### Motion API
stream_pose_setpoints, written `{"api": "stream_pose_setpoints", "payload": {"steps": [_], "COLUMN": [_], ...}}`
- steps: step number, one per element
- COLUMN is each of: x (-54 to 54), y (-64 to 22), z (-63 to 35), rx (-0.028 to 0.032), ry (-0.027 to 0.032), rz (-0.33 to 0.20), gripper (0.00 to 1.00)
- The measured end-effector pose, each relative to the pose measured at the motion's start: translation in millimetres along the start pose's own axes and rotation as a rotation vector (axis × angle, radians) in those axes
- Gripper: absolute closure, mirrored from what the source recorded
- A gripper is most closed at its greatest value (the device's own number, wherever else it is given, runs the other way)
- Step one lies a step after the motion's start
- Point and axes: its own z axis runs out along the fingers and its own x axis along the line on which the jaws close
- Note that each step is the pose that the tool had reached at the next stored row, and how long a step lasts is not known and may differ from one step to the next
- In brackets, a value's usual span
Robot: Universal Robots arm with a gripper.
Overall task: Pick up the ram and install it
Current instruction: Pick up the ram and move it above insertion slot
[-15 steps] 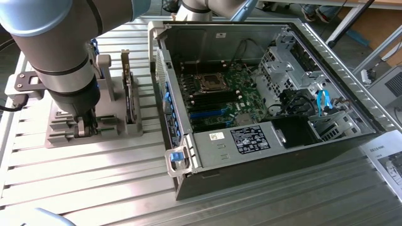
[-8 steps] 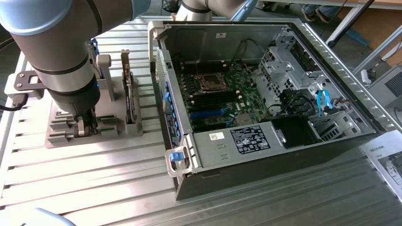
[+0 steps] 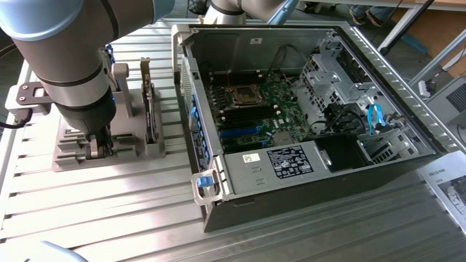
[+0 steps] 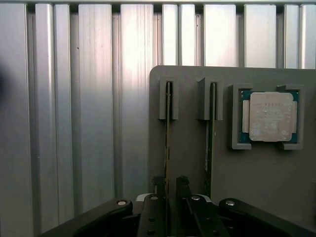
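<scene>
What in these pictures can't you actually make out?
- Wrist view: the ram straddled by the open gripper is edge-on, chips unseen; its near end is covered.
- Exterior view: the arm covers much of the grey holder, hiding the ram there.
- Exterior view: the label print is too small to read.

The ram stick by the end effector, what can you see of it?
The ram is a thin, dark green board, edge-on, standing on its long edge in a slot of the grey holder. An upright bracket grips its far end. A twin stick stands parallel beside it, apart. The open end effector straddles its near end.
</scene>
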Motion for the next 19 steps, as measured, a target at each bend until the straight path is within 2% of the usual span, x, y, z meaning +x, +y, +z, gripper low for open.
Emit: {"api": "stream_pose_setpoints", "payload": {"steps": [3,5,19], "x": [0.0,0.0,0.0], "y": [0.0,0.0,0.0], "z": [0.0,0.0,-0.5], "rx": [0.0,-0.0001,0.0001], "ry": [0.0,0.0001,0.0], "rz": [0.0,0.0,0.0], "gripper": [0.78,0.88,0.88]}}
